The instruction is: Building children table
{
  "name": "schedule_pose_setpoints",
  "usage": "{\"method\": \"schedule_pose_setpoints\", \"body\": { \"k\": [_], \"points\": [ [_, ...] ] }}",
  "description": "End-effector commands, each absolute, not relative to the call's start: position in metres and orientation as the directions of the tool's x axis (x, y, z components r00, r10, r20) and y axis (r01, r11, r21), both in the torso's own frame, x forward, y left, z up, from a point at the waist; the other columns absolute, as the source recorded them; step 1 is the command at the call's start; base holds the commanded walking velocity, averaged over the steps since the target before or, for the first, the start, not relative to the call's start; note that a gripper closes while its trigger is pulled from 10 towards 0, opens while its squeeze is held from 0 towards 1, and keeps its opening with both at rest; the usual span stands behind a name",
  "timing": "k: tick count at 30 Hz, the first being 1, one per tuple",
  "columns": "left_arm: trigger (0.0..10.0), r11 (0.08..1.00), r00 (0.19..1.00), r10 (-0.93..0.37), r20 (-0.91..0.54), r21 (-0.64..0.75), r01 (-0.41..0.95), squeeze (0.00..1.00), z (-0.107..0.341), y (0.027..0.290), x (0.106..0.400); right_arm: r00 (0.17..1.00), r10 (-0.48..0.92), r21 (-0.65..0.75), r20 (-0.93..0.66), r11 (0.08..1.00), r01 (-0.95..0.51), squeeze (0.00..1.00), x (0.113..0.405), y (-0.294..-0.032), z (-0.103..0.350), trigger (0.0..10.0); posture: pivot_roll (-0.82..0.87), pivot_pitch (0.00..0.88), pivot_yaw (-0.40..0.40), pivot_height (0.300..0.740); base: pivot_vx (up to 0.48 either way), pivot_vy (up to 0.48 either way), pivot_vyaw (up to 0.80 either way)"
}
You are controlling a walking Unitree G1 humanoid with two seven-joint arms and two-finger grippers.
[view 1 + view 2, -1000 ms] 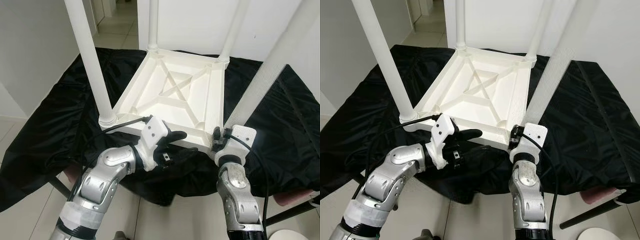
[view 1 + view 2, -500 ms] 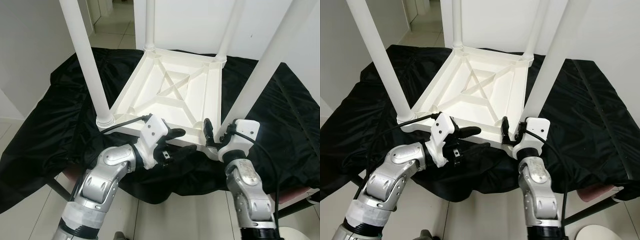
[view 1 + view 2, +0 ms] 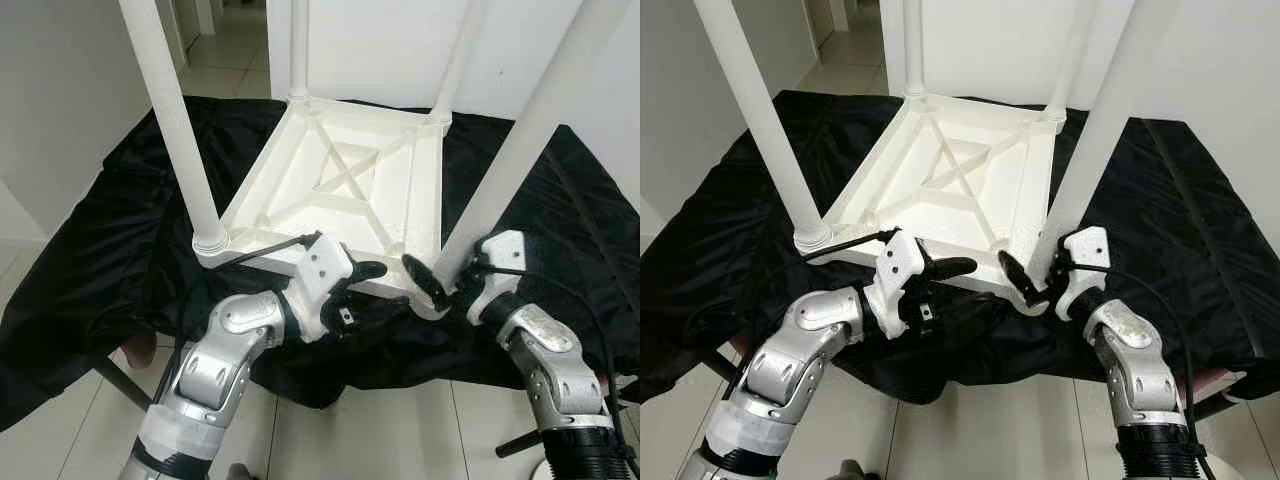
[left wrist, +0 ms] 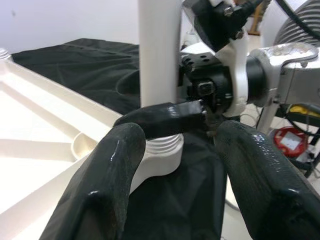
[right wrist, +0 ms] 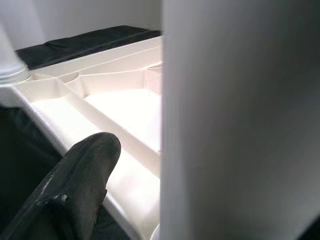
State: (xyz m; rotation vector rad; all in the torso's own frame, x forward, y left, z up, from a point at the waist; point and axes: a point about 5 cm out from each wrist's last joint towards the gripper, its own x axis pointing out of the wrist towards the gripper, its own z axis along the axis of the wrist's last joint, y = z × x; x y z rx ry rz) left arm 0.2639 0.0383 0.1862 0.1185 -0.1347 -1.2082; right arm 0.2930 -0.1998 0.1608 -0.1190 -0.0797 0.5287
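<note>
The white plastic children's table (image 3: 340, 190) lies upside down on a black cloth (image 3: 110, 240), its legs standing up. My right gripper (image 3: 440, 270) reaches in at the foot of the near right leg (image 3: 510, 150). It is open and straddles the leg, with one finger (image 5: 85, 170) apart from it and the other hidden behind. My left gripper (image 3: 365, 290) hovers open at the table's near edge, pointing at that same leg (image 4: 160, 55); its fingers (image 4: 100, 190) hold nothing. The near left leg (image 3: 180, 130) stands by the left arm.
The cloth hangs over the near edge of the surface, above a tiled floor (image 3: 330, 440). White walls close in on the left and behind. A black stand leg (image 3: 520, 440) slants at the lower right. A red object (image 4: 287, 142) sits on the floor beyond the right arm.
My right arm has swung out to the right and its wrist has turned, so its fingers now come at the leg's foot from the side. My left gripper has edged right toward that leg.
</note>
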Motion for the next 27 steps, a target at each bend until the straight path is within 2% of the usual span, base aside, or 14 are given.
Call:
{"method": "schedule_pose_setpoints", "body": {
  "k": [1, 12, 13, 14, 15, 27],
  "points": [
    [10.0, 0.488, 0.487, -0.872, 0.046, 0.158, 0.859, 0.00, 0.183, 0.038, 0.272, 0.834, 0.551, -0.141, 0.016, 0.827, -0.544, 0.00, 0.297, -0.202, 0.155, 10.0, -0.05, 0.053, -0.002, 0.740, 0.000, 0.000, 0.00],
    [10.0, 0.493, 0.493, -0.869, 0.040, 0.156, 0.856, 0.00, 0.179, 0.033, 0.275, 0.803, 0.595, -0.138, 0.006, 0.796, -0.589, 0.00, 0.309, -0.210, 0.144, 10.0, -0.07, 0.054, -0.005, 0.740, 0.000, 0.000, 0.00],
    [10.0, 0.494, 0.493, -0.869, 0.044, 0.154, 0.856, 0.00, 0.180, 0.032, 0.275, 0.798, 0.603, -0.137, 0.008, 0.791, -0.596, 0.00, 0.309, -0.210, 0.144, 0.4, -0.07, 0.058, -0.009, 0.740, 0.000, 0.000, 0.00],
    [10.0, 0.494, 0.493, -0.868, 0.047, 0.152, 0.856, 0.00, 0.180, 0.031, 0.274, 0.794, 0.608, -0.136, 0.008, 0.787, -0.601, 0.00, 0.310, -0.211, 0.144, 0.4, -0.07, 0.058, -0.009, 0.740, 0.000, 0.000, 0.00],
    [10.0, 0.497, 0.496, -0.867, 0.049, 0.150, 0.855, 0.00, 0.180, 0.031, 0.275, 0.787, 0.617, -0.137, 0.013, 0.780, -0.610, 0.00, 0.310, -0.211, 0.145, 0.0, -0.07, 0.058, -0.009, 0.740, 0.000, 0.000, 0.00],
    [10.0, 0.502, 0.499, -0.865, 0.056, 0.139, 0.854, 0.00, 0.179, 0.029, 0.275, 0.789, 0.614, -0.102, 0.038, 0.787, -0.608, 0.00, 0.301, -0.208, 0.139, 0.0, -0.08, 0.074, -0.005, 0.740, 0.000, 0.000, 0.00]
  ]
}}
